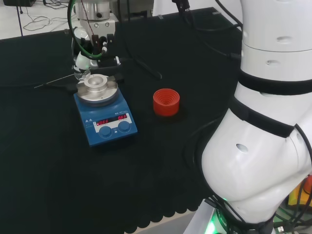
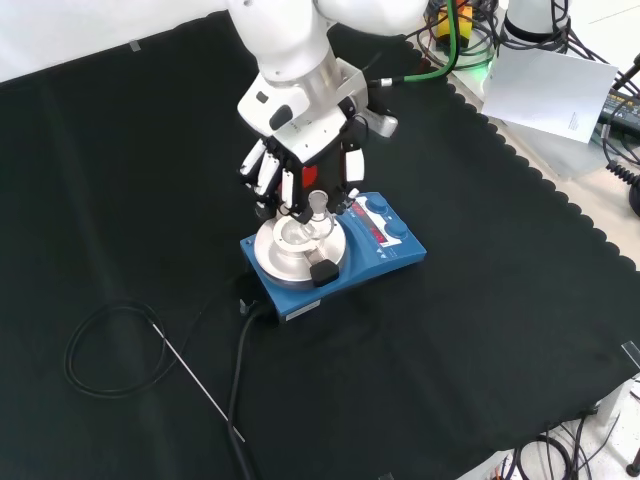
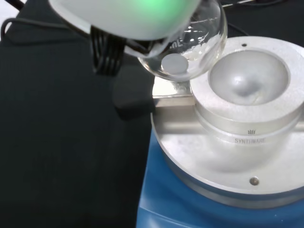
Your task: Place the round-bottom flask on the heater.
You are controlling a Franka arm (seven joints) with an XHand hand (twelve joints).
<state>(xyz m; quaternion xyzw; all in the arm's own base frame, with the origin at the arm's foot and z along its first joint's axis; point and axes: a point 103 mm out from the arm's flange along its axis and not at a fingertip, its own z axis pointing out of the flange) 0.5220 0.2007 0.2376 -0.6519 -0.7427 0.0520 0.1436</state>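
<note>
The blue heater [image 1: 109,122] [image 2: 385,235] [image 3: 204,209] carries a round metal block with a bowl-shaped hollow [image 1: 97,83] [image 2: 290,252] [image 3: 249,80]. The hand [image 1: 95,46] [image 2: 300,165] hovers over it, fingers curled round the neck of the clear round-bottom flask [image 1: 84,73] [image 2: 317,204] [image 3: 194,42]. In the wrist view the flask's bulb hangs just beside the hollow, above the block's rim and not seated in it. A blurred white part of the hand [image 3: 123,14] covers the flask's upper side there.
A red ribbed ring stand [image 1: 166,101] sits on the cloth right of the heater in the head view. A black cable loop [image 2: 110,350] and a thin probe [image 2: 190,385] lie in front of the heater. A black knob [image 2: 323,272] [image 3: 133,102] juts from the block.
</note>
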